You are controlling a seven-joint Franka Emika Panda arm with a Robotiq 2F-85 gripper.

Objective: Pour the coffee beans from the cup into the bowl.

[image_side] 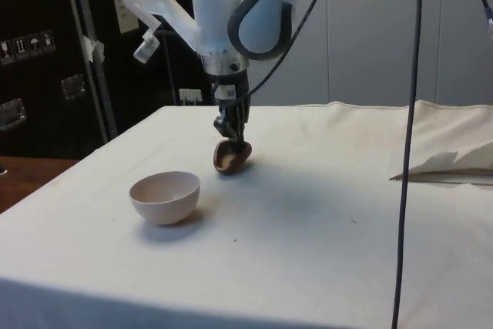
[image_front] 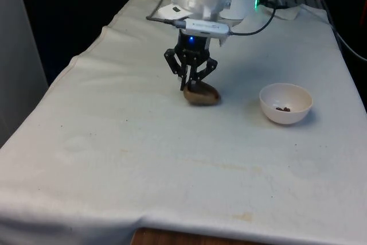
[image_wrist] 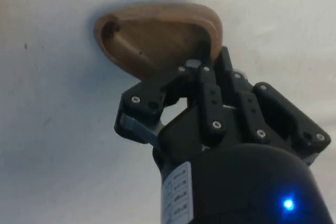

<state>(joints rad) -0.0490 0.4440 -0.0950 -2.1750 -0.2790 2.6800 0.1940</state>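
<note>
Where the white cloth (image_front: 143, 176) lies bare toward its near edge, open room surrounds the work. Gripper (image_front: 194, 84), fingers pinched on the rim of the brown wooden cup (image_front: 202, 95), holds it tipped on its side at mid-table. White bowl (image_front: 285, 103), containing a few beans (image_front: 282, 108), sits apart toward the front view's right.
</note>
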